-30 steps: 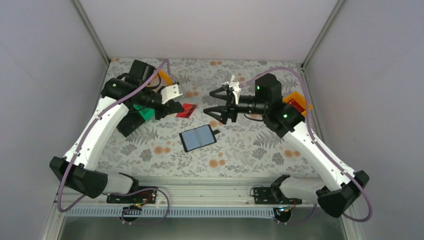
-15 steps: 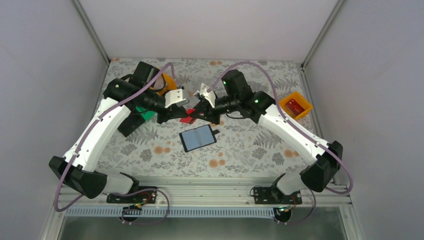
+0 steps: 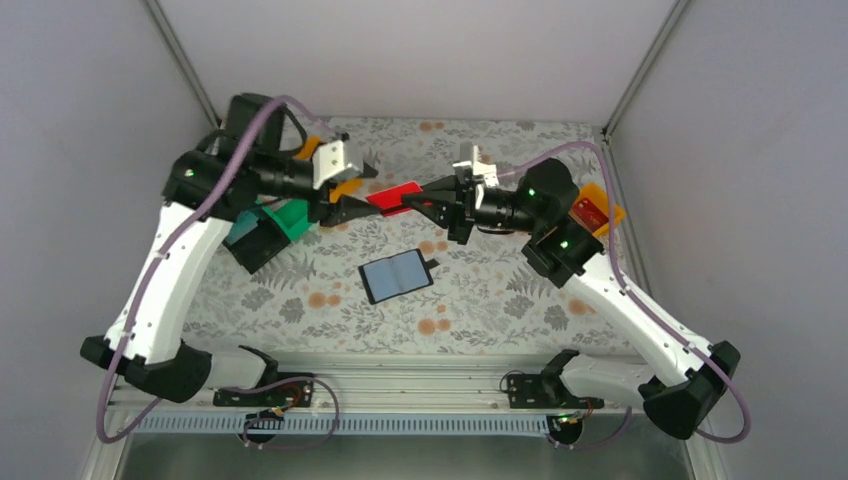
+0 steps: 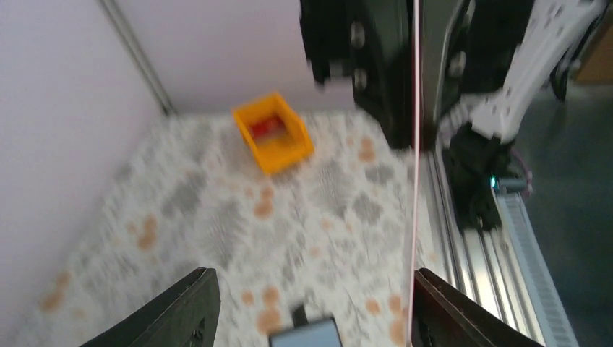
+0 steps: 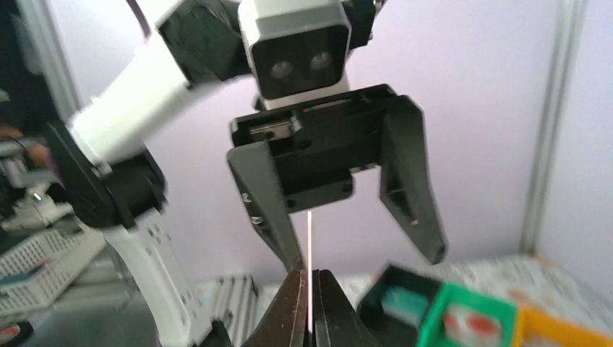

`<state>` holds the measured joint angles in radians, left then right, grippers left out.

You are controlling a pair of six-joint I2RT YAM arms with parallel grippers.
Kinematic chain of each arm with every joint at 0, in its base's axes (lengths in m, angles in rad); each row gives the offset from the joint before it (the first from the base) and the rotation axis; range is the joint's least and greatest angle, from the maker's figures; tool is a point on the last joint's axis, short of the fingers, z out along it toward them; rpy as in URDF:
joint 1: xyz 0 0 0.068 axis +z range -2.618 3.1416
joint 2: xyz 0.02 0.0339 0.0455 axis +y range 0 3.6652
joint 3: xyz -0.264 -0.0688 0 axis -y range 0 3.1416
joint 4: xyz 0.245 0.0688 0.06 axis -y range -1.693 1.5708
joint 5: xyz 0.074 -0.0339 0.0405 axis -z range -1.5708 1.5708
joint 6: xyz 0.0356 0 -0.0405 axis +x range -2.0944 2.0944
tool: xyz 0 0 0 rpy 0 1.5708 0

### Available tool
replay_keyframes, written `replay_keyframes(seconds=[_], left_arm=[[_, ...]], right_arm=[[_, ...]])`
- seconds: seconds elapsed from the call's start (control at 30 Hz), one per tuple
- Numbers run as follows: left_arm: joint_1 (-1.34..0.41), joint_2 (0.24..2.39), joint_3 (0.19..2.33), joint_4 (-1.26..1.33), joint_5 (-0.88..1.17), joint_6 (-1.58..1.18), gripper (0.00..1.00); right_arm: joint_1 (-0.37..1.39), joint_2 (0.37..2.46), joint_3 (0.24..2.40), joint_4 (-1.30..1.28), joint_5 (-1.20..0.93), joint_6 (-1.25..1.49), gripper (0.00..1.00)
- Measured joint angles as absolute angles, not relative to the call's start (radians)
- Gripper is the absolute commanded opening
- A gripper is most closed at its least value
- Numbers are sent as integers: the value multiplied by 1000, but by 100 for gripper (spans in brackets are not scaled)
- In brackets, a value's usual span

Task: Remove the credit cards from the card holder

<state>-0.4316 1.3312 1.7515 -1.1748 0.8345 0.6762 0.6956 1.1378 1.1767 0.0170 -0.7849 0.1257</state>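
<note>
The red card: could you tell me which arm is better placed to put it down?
Probably right: the right gripper is shut on the red card, the left gripper stands open, and an orange tray sits on that side.

Left wrist view: blurs throughout, crops the card holder (image 4: 307,336) at its bottom edge, shows the red credit card (image 4: 415,181) only edge-on. From above: hides part of the orange tray (image 3: 610,210) behind the right arm (image 3: 600,282).

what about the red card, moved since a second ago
Yes: in the top view the red card shifted up and slightly right, away from the unmoved card holder.
</note>
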Motion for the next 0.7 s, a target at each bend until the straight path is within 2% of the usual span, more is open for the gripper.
replay_keyframes(seconds=[0.17, 0.3, 0.47, 0.7], left_arm=[[-429, 1307, 1872, -1058, 989, 590, 50], [-429, 1302, 1856, -1001, 1126, 541, 24], [-430, 1314, 1840, -950, 1234, 461, 5], [-429, 1313, 1848, -937, 1296, 442, 4]], right_arm=[[761, 1121, 1132, 320, -758, 253, 4], [784, 1100, 1094, 463, -722, 295, 4], [801, 1083, 1072, 567, -678, 309, 4], [822, 1089, 1074, 595, -642, 308, 4]])
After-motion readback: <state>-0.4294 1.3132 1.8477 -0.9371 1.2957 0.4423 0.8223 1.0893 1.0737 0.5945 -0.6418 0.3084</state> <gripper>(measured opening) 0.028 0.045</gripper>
